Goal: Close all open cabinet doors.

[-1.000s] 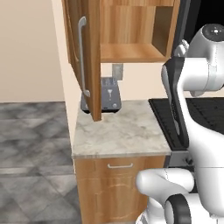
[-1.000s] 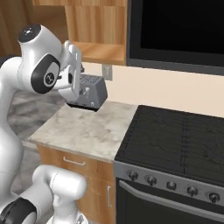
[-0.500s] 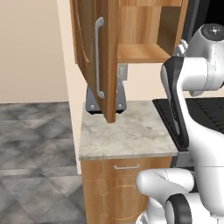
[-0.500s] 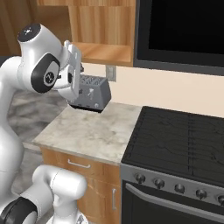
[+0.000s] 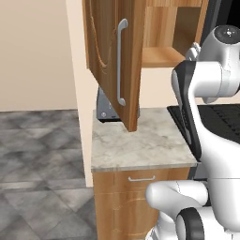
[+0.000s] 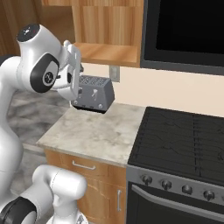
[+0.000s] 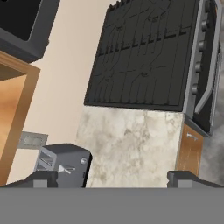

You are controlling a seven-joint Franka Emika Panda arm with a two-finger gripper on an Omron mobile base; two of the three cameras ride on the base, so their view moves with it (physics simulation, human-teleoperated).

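Observation:
One tall brown wood-grain cabinet door (image 5: 107, 56) with a long silver bar handle (image 5: 121, 62) stands swung out from the wall cabinet, over the counter's left part. Behind it the cabinet's inside and its shelf (image 5: 166, 55) lie open; this open cabinet (image 6: 107, 30) is also in the right base view. My gripper (image 7: 114, 179) is open, its fingertips (image 7: 43, 178) far apart with nothing between them. The hand (image 6: 72, 61) hangs just below the open shelf, in front of the toaster, apart from the door. It looks down on the counter and stove.
A grey toaster (image 6: 92, 92) stands at the back of the marble counter (image 5: 140, 143), partly behind the door. A black stove (image 6: 183, 140) adjoins the counter on the right, under a black microwave (image 6: 188, 30). Tiled floor (image 5: 42, 159) lies to the left.
The whole picture has shifted to the right in both base views, so the base has driven. The open door now looks nearer and larger. The arm keeps the same pose.

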